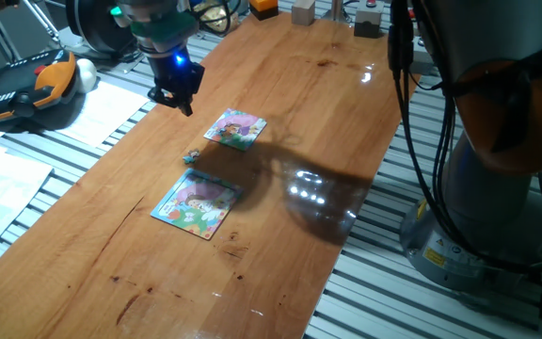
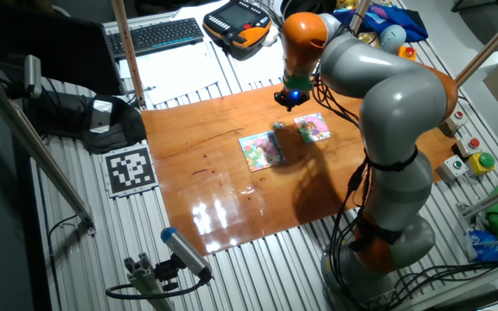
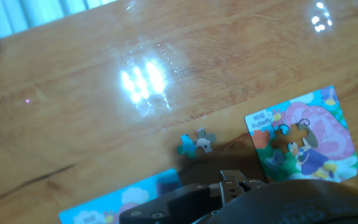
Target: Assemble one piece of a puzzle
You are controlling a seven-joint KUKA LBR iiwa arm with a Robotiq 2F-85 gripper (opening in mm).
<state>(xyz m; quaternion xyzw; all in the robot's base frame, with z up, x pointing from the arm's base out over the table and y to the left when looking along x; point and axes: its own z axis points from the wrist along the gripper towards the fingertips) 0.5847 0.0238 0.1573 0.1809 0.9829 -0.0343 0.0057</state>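
Note:
The piece [image 3: 196, 143], tiny and pale teal with knobs, lies loose on the wooden table between the two puzzles; it also shows in both fixed views [image 1: 192, 156]. The puzzle [image 1: 235, 128], the smaller pink, purple and green square, lies flat just beyond it and shows in the hand view [image 3: 303, 140] and both fixed views [image 2: 312, 128]. My gripper [image 1: 179, 96] hangs above the table, left of the puzzle and behind the piece, apart from both. Its fingers are closed and hold nothing. In the hand view only its dark body [image 3: 241, 199] shows.
A larger square puzzle with a light-blue border [image 1: 197, 202] lies nearer the front of the table [image 1: 280, 282]. A teach pendant [image 1: 26, 85] and papers lie to the left off the wood. Small blocks [image 1: 302, 11] stand at the far edge. The robot's base [image 1: 497, 169] stands at the right.

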